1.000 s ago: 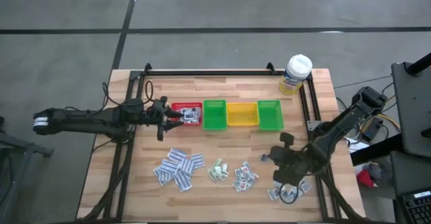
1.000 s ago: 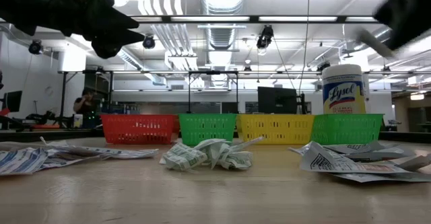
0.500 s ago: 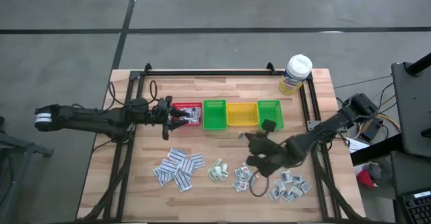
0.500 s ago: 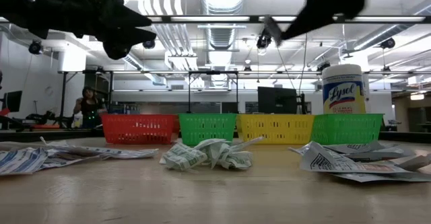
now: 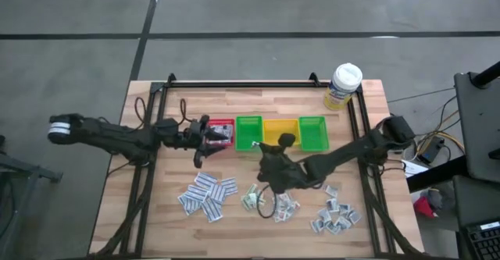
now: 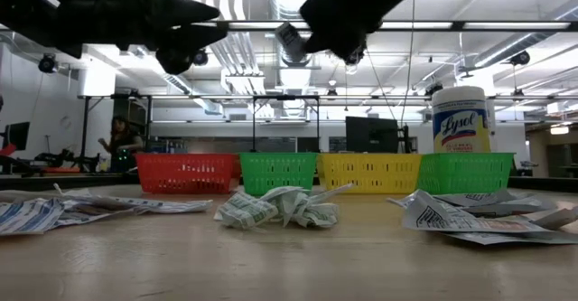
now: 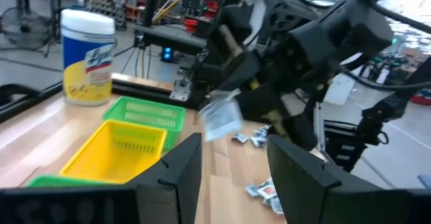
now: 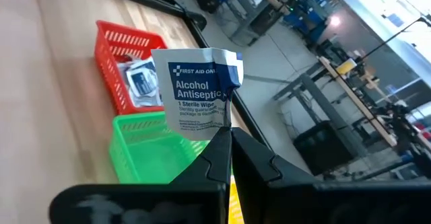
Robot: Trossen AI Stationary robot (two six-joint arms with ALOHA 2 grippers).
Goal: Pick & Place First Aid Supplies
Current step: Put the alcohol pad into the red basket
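The right gripper (image 8: pixel 225 140) is pinching an antiseptic packet (image 8: pixel 196 91) between closed fingers, holding it in the air just short of the bins. The red bin (image 5: pixel 218 132) is already holding packets; the green bin (image 5: pixel 248 133) lies next to it. The left gripper (image 5: pixel 201 133) is hovering at the red bin with its fingers parted, holding nothing. Loose packets (image 5: pixel 208 194) are lying on the table (image 5: pixel 234 104). To do this well, the right arm probably needs to centre the packet over the chosen bin, keep clear of the left gripper, and release low.
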